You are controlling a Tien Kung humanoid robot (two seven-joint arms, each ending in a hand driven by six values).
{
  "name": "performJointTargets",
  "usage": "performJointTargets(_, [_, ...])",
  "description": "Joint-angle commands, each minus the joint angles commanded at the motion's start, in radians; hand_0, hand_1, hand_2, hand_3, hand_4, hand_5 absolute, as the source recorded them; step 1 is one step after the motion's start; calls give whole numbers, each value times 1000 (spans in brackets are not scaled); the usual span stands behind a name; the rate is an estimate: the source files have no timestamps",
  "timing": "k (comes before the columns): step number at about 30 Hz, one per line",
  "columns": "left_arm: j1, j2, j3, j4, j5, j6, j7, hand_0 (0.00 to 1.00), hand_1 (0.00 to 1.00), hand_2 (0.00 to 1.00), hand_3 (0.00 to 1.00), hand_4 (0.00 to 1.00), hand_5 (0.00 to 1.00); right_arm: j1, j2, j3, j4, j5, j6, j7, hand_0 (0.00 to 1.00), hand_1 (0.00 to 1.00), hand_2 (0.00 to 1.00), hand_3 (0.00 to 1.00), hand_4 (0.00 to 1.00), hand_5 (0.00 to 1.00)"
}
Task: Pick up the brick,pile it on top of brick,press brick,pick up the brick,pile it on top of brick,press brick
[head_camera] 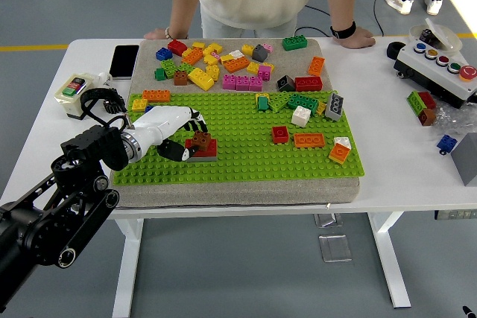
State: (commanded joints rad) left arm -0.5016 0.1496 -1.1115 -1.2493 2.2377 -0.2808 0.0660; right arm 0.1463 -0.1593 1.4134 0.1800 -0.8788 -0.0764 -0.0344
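Small brown brick (201,139) sits on top of a red brick (205,149), which rests on a grey piece at the left-front part of the green baseplate (246,156); looks like the press step of the stack. Left hand (173,133) is right against the stack from the left, fingers (192,126) curled over and around the brown brick, touching it; can't tell whether they pinch it or only bear down on it. Risks from here, as a guess: the push comes in from the side rather than straight down, so the brown brick could seat crooked on the studs or shear off the red one; if studs aren't aligned, pressing may just tip it. Pulling the hand away with a finger hooked on the brick could lift it back off or drag the whole stack loose. The baseplate lies on a grey foam pad (238,191), which may give under load and leave the joint half-seated. Other bricks are well apart: red brick (280,134) and orange brick (308,140) mid-plate, loose pile (223,65) at the far side, so little collision risk. A person's hands (354,37) rest on the tabletop (395,147) at the far edge, not touching bricks. Right arm not visible.
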Motion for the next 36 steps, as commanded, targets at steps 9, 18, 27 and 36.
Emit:
performJointTargets(9, [-3, -2, -1, 4, -2, -2, 0, 760, 687, 646, 590, 616, 93, 1, 0, 0, 0, 2, 1, -1, 755, 675, 725, 734, 998, 644])
performJointTargets(18, [-5, -3, -3, 12, 0, -3, 0, 763, 692, 649, 591, 621, 98, 1, 0, 0, 0, 3, 1, 0, 755, 676, 725, 733, 998, 645])
performJointTargets(27, [-3, -3, -4, 11, 3, -10, 1, 771, 706, 670, 604, 675, 134, -1, 2, -1, 0, 4, 1, 0, 751, 676, 725, 734, 998, 645])
performJointTargets(36, [-5, -3, -5, 17, 4, -11, 1, 773, 707, 672, 604, 681, 137, 0, 2, -3, 0, 6, 0, -1, 752, 675, 725, 734, 998, 645])
